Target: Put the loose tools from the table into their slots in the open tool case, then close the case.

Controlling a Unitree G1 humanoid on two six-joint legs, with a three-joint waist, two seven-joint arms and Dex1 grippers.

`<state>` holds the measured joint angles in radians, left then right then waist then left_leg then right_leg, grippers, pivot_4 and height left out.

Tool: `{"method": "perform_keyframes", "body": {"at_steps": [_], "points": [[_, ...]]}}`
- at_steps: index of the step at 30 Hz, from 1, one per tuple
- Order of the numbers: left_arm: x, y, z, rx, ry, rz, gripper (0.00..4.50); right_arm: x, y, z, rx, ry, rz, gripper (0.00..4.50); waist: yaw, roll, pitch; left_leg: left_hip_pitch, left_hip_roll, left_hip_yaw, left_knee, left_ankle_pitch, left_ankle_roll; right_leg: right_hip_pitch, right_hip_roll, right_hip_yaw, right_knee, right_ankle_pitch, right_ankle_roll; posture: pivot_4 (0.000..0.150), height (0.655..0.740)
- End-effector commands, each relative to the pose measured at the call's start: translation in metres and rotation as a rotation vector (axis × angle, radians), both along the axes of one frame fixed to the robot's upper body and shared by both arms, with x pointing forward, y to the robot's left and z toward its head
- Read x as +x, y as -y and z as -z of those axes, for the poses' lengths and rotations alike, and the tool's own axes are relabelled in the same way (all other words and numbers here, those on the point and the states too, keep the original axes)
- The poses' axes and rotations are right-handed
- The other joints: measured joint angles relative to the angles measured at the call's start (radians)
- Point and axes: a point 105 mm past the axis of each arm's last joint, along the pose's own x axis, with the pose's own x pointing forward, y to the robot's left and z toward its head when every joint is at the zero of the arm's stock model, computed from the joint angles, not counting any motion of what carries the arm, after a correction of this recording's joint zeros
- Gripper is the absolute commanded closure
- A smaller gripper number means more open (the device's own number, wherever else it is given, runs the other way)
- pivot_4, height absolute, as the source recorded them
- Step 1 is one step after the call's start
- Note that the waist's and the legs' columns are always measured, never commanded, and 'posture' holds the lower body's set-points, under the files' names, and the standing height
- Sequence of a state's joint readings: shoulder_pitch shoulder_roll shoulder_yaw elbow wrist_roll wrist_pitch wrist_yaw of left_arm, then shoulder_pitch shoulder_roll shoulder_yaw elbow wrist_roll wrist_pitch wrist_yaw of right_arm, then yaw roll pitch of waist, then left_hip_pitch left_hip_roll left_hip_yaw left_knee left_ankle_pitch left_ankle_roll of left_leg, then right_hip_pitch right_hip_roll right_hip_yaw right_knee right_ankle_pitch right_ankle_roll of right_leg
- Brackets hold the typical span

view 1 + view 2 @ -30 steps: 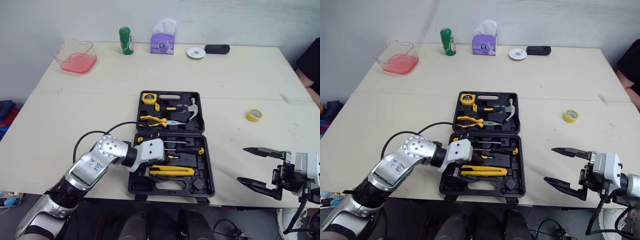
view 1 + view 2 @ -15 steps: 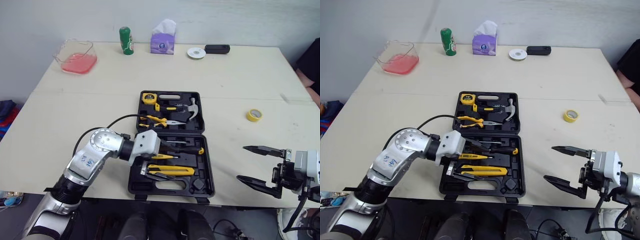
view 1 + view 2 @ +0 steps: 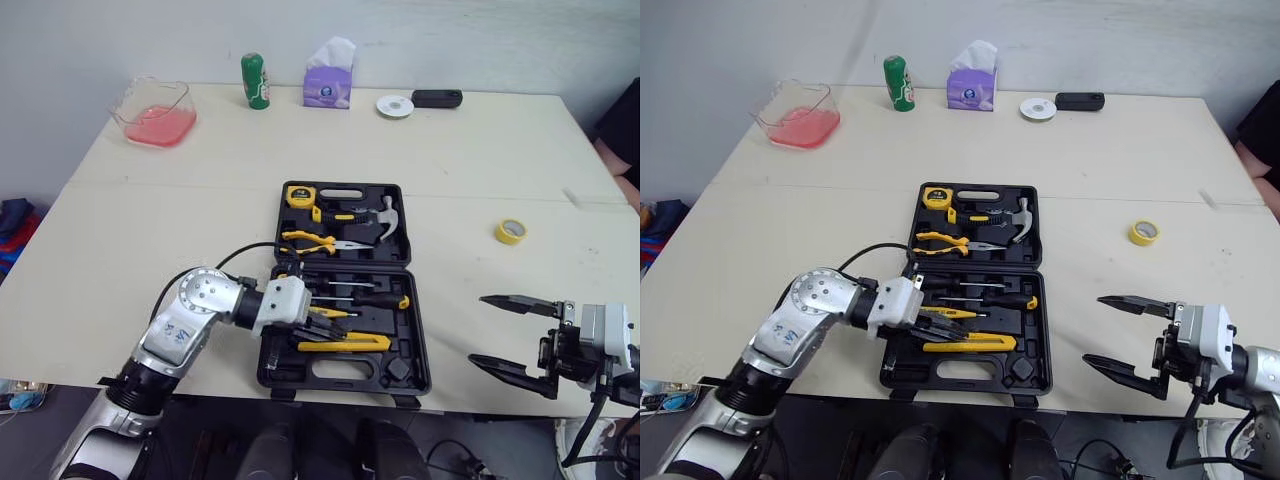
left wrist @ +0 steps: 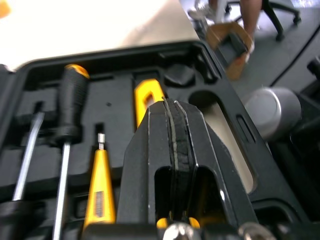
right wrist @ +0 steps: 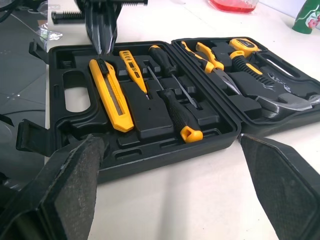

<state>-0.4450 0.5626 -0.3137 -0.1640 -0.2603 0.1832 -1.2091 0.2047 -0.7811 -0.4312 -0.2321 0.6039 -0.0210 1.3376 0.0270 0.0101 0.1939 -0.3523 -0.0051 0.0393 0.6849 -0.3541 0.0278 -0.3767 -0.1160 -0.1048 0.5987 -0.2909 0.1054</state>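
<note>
The black tool case (image 3: pixel 415 330) lies open near the table's front edge. Its far half holds a tape measure (image 3: pixel 298 195), pliers (image 3: pixel 318 241) and a hammer (image 3: pixel 385 217). Screwdrivers (image 5: pixel 177 112), a yellow tester pen (image 5: pixel 132 70) and a yellow utility knife (image 3: pixel 345 345) lie in the near half. My left gripper (image 4: pixel 175 107) is shut with nothing in it, its tips just over the knife's left end. To the right of the case, over the table near its front edge, my right gripper (image 3: pixel 512 332) stands open and empty. A yellow tape roll (image 3: pixel 509 231) lies loose on the table at the right.
Along the far edge stand a pink-filled clear container (image 3: pixel 155 112), a green can (image 3: pixel 255 80), a purple tissue box (image 3: pixel 328 85), a white disc (image 3: pixel 394 105) and a black device (image 3: pixel 436 98). A person's arm (image 3: pixel 622 135) shows at the right edge.
My left gripper has gone from open to shut and has risen a little, above the knife. The right gripper has stayed put.
</note>
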Motion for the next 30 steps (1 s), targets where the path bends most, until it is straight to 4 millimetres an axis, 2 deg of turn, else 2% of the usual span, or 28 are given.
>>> {"method": "perform_keyframes", "body": {"at_steps": [1,12,24,30], "points": [[0.002,0.000,0.010,0.032,0.001,-0.032,4.45,0.000,-0.001,-0.003,0.002,0.026,-0.005,0.00,0.000,0.000,0.000,0.000,0.000,0.000,0.000,0.000,0.000,0.000,0.000,0.000,0.000,0.000,0.000,0.150,0.7400],[0.001,-0.002,0.038,0.138,-0.045,-0.061,4.45,0.000,-0.001,-0.002,-0.003,0.024,0.001,0.00,0.000,0.000,0.000,0.001,0.000,0.000,0.000,0.000,0.000,0.000,-0.001,0.000,0.001,0.000,0.000,0.150,0.7400],[-0.001,-0.018,0.075,0.296,-0.171,-0.164,4.45,-0.001,0.000,-0.002,-0.001,0.025,0.013,0.00,-0.001,0.004,-0.006,0.003,0.000,0.000,0.000,0.000,0.000,0.002,-0.001,0.001,0.001,0.000,0.000,0.150,0.7400],[0.002,-0.015,0.074,0.275,-0.162,-0.183,4.45,0.000,0.001,-0.002,0.000,0.029,0.019,0.00,0.000,0.005,-0.009,0.006,0.000,0.000,0.000,0.000,0.000,0.005,-0.003,0.001,0.000,0.000,0.000,0.150,0.7400]]}}
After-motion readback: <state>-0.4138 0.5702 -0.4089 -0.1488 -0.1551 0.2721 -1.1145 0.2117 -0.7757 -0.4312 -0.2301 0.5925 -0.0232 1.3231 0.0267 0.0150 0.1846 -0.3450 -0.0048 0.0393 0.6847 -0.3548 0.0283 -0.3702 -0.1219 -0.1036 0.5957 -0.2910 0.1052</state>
